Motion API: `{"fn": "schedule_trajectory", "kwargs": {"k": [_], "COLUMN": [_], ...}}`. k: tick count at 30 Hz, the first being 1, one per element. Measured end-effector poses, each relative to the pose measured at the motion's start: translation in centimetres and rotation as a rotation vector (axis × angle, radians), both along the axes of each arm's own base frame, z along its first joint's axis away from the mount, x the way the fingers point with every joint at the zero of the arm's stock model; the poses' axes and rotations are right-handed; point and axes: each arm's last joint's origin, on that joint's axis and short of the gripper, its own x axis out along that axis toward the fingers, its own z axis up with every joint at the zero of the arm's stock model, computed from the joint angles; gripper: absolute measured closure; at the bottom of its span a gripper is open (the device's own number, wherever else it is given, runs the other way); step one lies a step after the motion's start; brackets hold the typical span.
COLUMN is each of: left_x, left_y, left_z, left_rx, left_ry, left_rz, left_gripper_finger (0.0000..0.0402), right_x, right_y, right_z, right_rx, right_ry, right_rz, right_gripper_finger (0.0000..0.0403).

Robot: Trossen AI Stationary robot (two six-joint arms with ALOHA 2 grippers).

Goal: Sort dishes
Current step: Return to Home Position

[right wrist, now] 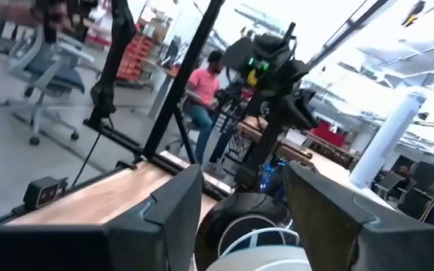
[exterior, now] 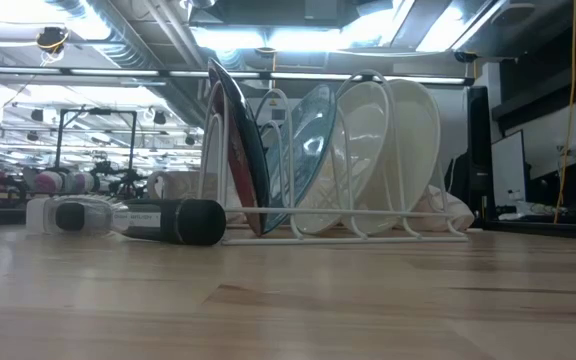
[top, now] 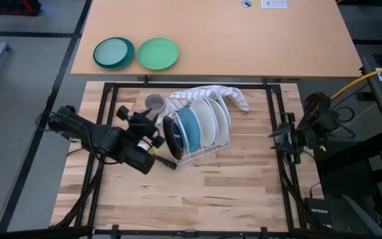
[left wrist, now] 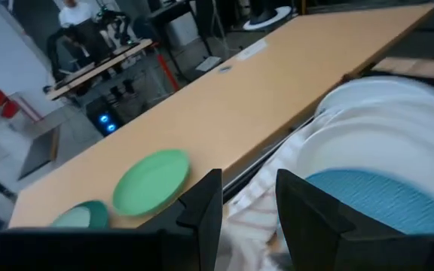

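Several dishes stand on edge in a white wire rack point(top: 201, 154) point(exterior: 348, 236): a black-backed plate point(top: 172, 136) point(exterior: 243, 150), a light blue plate point(top: 190, 127) point(left wrist: 383, 199) and two white plates point(top: 207, 121) point(top: 223, 116) point(left wrist: 375, 128). A small grey cup point(top: 154, 103) sits on the table behind the rack's left end. My left gripper point(top: 150, 127) point(left wrist: 249, 207) hovers open just left of the rack, above the table, touching nothing. My right gripper point(top: 280, 136) point(right wrist: 239, 203) is open, drawn back at the table's right edge.
A striped cloth point(top: 211, 96) lies behind the rack. A dark cylinder with a pale end point(exterior: 158, 220) lies on the table left of the rack. A bright green plate point(top: 158, 53) point(left wrist: 151, 181) and a teal plate point(top: 113, 52) sit on the far tan table. The near half of the wooden table point(top: 197, 199) is bare.
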Motion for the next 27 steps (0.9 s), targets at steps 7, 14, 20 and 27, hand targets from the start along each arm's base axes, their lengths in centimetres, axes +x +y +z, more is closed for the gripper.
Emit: {"fn": "schedule_trajectory", "kwargs": {"k": [7,14,20,27], "left_x": [-4.7,-8.4,-9.6,-9.7], "left_y": [2.6,4.4,5.0,4.6], "left_z": [-7.1,-14.5,-21.0,-24.9], "left_rx": [-0.009,-0.033,-0.076,-0.127], "left_ry": [-0.067,-0.237,-0.360,-0.434], "left_rz": [0.087,0.137,0.137,0.085], "left_gripper_finger": [0.0286,0.0286,0.0286,0.0286], "right_x": [0.5,1.1,1.6,2.0], "right_y": [0.4,1.1,1.7,2.2], "right_z": [-2.8,-4.3,-5.9,-8.2], "right_rx": [-0.003,0.033,0.055,0.135], "right_ry": [0.037,0.038,0.073,0.143], "right_rz": [-0.084,-0.128,-0.129,-0.167], "right_gripper_finger": [0.0207,0.0207,0.0207,0.0207]}}
